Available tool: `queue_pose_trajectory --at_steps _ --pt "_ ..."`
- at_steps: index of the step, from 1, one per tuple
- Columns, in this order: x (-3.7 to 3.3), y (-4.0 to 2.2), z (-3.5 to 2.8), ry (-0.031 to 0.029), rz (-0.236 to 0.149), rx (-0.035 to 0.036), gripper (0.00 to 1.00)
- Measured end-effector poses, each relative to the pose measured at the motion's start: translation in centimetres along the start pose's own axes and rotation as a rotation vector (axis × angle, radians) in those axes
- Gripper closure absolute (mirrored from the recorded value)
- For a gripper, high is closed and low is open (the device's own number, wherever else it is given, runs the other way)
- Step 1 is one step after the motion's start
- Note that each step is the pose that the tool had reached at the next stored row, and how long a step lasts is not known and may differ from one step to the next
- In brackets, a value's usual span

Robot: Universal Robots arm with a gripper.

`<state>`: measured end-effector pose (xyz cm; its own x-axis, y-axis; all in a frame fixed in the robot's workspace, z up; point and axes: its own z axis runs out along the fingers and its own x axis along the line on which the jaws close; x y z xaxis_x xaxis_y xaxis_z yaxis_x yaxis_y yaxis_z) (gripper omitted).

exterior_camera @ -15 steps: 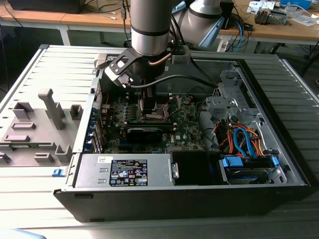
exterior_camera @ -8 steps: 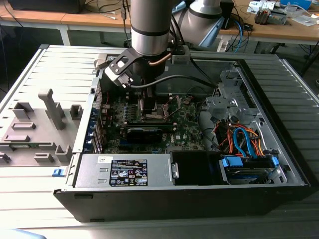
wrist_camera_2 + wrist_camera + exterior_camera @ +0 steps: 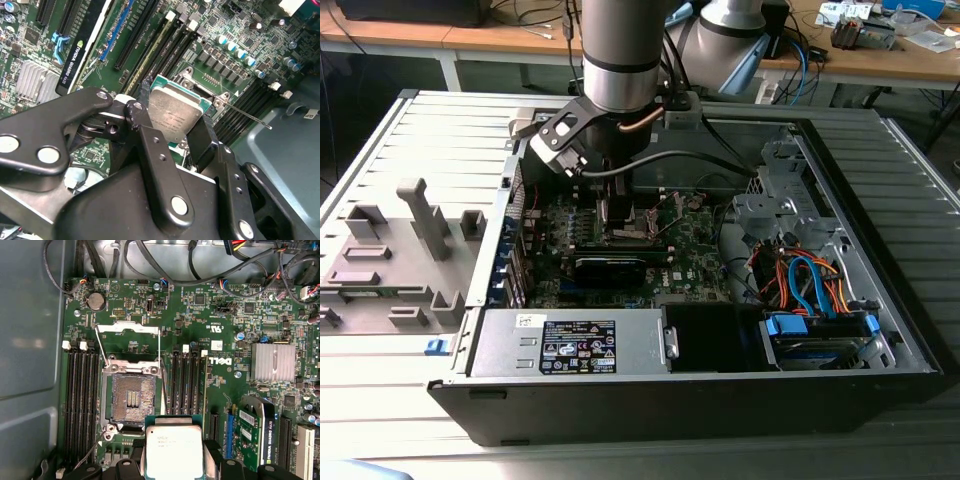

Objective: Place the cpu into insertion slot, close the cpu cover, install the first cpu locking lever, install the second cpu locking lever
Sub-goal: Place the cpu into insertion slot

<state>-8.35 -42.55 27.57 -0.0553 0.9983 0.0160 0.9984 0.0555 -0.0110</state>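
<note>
Scene: an open computer case (image 3: pixel 720 405) lies on its side; the robot arm reaches down into it over the green motherboard (image 3: pixel 220 320)
Claw: the gripper (image 3: pixel 172 125) is closed on the cpu (image 3: pixel 175 112); one black finger presses each of two opposite edges; the silvery top faces up
Cpu position: held in the air just beside the insertion slot (image 3: pixel 132 397), not yet over its centre; in the first wrist view the chip's near edge overlaps the slot's rim
Slot: uncovered; its dark contact field is bare and nothing sits in it
Cover: the cpu cover (image 3: pixel 125 329) stands swung back at the far end of the slot, its window frame clear of the opening
Lever: a thin wire lever (image 3: pixel 247 116) juts out beside the slot, unlatched
Step in hand: placing the chip, as I judge it; nothing beyond that looks started
Doing it well: centre the chip squarely over the opening; match its corners to the frame; keep it flat; lower straight down without sliding; let go only once it rests level
Risk: a tilted or dragged chip could bend the fine contacts
</note>
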Motion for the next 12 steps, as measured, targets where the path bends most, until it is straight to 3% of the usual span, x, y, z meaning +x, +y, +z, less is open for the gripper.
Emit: queue_pose_trajectory --at_steps 12 --pt "0.17 0.01 0.10 0.0000 0.000 0.0000 0.45"
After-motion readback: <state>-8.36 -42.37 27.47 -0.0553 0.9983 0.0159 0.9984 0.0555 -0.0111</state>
